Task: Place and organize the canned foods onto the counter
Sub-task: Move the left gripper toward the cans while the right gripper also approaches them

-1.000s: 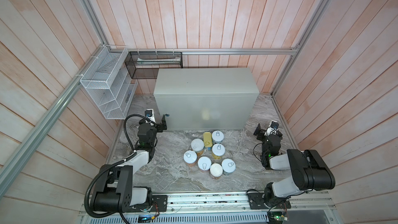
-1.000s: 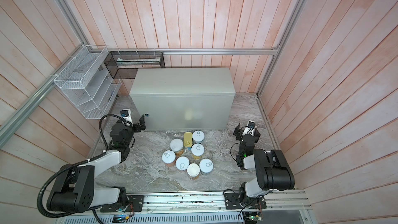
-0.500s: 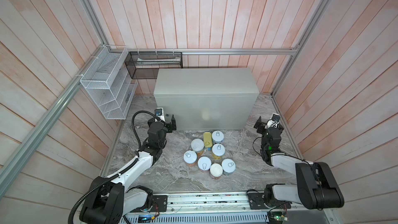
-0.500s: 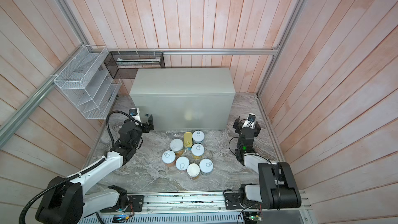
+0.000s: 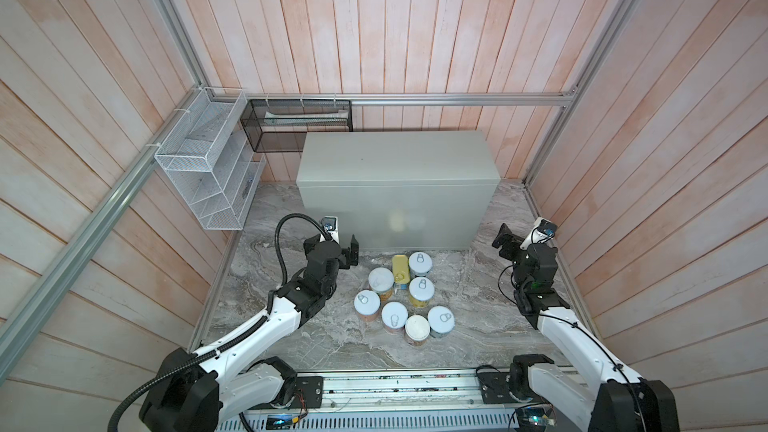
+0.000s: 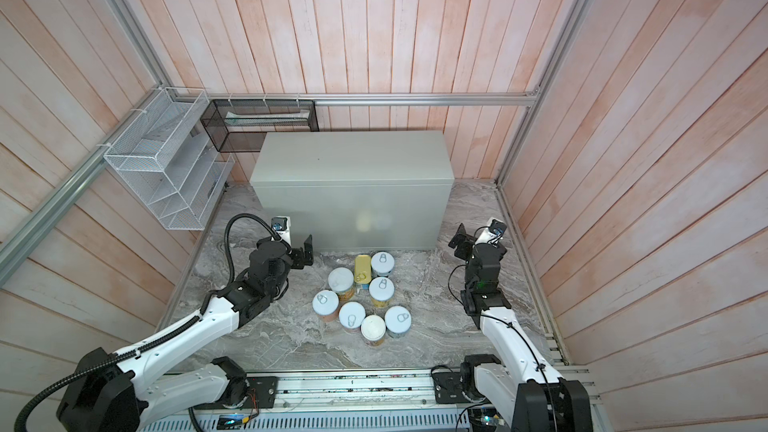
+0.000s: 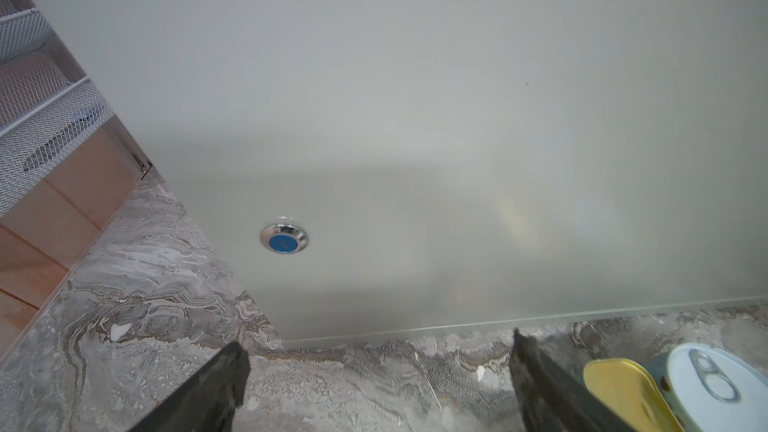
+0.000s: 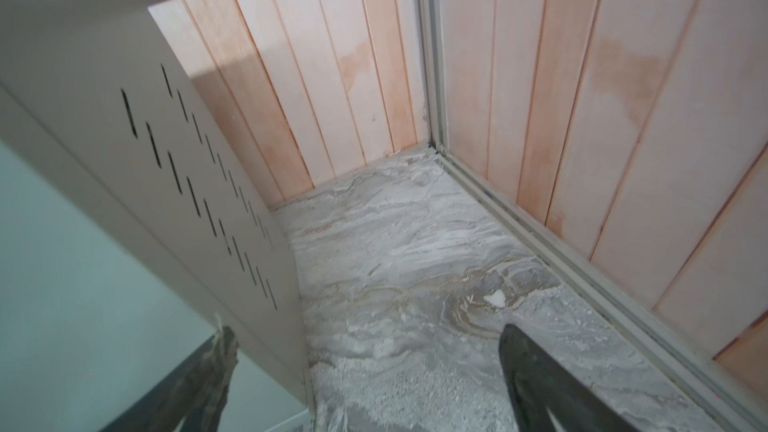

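Observation:
Several canned foods (image 5: 401, 299) stand clustered on the marbled floor in front of the counter (image 5: 395, 160), a grey metal box with a bare flat top; both top views show them (image 6: 365, 301). A flat gold tin (image 5: 400, 267) lies at the cluster's far edge. My left gripper (image 5: 347, 249) hovers open, left of the cans and close to the counter's front. In the left wrist view, nothing is between its jaws (image 7: 378, 344); the gold tin (image 7: 623, 392) and a pull-tab can (image 7: 715, 380) sit beside one finger. My right gripper (image 5: 506, 241) is open and empty (image 8: 368, 333) by the counter's right front corner.
A white wire mesh rack (image 5: 208, 172) and a black mesh basket (image 5: 297, 124) hang on the walls at back left. A round blue lock (image 7: 284, 237) sits low on the counter's front. The counter's slotted side (image 8: 187, 184) and the right wall frame a narrow strip of floor.
Both arms have risen. The left gripper moved right toward the cans, and the right gripper moved mostly straight up. The cans have not moved.

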